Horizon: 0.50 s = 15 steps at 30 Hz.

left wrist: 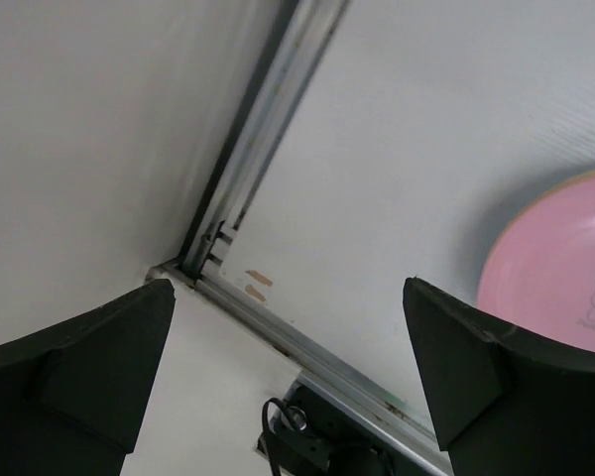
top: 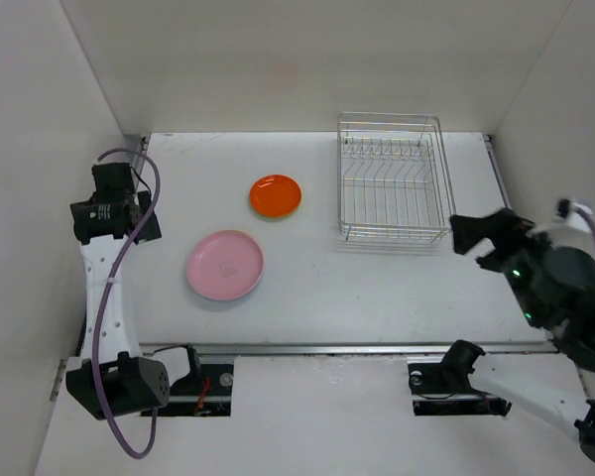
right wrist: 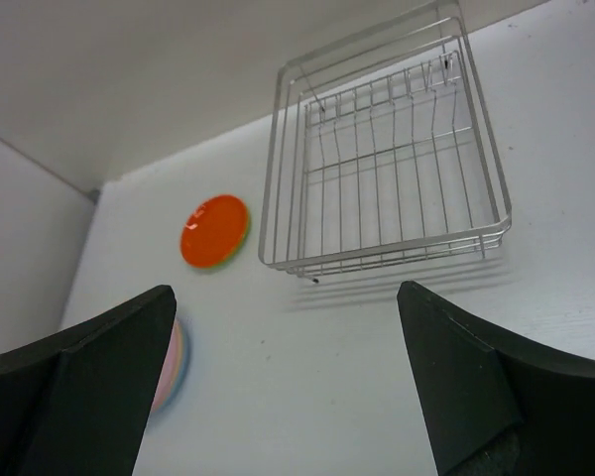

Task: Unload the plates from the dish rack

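Observation:
The silver wire dish rack (top: 392, 236) stands at the back right of the table and holds no plates; it also shows in the right wrist view (right wrist: 377, 260). An orange-red plate (top: 276, 195) lies flat left of the rack, with a lime green edge under it in the right wrist view (right wrist: 214, 230). A pink plate (top: 225, 265) lies nearer the front, on top of a stack with tan and blue edges (right wrist: 169, 367); it also shows in the left wrist view (left wrist: 565, 268). My left gripper (top: 131, 213) is open and empty near the left wall. My right gripper (top: 479, 245) is open and empty, right of the rack's front corner.
White walls close in the table at left, back and right. A metal rail (top: 327, 347) runs along the near edge and shows in the left wrist view (left wrist: 307, 347). A purple cable (top: 107, 297) loops along the left arm.

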Tool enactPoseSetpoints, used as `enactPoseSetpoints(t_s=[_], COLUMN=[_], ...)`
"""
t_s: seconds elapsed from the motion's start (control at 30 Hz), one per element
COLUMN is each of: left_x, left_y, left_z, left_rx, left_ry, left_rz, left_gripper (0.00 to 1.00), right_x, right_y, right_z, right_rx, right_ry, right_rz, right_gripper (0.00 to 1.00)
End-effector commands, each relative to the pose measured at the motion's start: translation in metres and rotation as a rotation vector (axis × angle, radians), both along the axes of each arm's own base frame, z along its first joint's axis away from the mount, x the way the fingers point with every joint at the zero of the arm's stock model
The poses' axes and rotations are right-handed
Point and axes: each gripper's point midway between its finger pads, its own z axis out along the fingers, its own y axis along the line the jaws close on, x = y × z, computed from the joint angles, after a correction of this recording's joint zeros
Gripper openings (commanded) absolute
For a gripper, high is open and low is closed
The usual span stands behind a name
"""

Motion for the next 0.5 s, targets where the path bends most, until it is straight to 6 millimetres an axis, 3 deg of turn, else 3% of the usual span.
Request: enactPoseSetpoints(t_s=[0.0,0.1,0.17,0.27,0.47], left_x=[-0.018,-0.035,-0.04,-0.043,-0.039], left_y=[0.028,0.047,0.048,0.044,0.035], left_z=[0.039,0.054,0.057,0.049,0.041], left_rx=[0.146,0.257,0.27,0.238,0.177], left_ry=[-0.146,-0.172,-0.19,-0.189,-0.209], left_rz=[0.206,0.344,0.357,0.34,0.282], left_gripper=[1.0,1.0,1.0,1.0,1.0], right_x=[-0.041,-0.078,-0.098,-0.11,-0.113], right_y=[-0.047,-0.078,-0.097,-0.108,-0.103], right_z=[-0.001,0.013,0.017,0.018,0.003], right_rx=[0.129,0.268,0.318,0.346,0.3], right_ry=[-0.042,-0.161,-0.222,-0.248,-0.186], right_rz=[-0.046,0.001,0.014,0.026,0.056], right_gripper=[0.99,0.99,0.99,0.99,0.99])
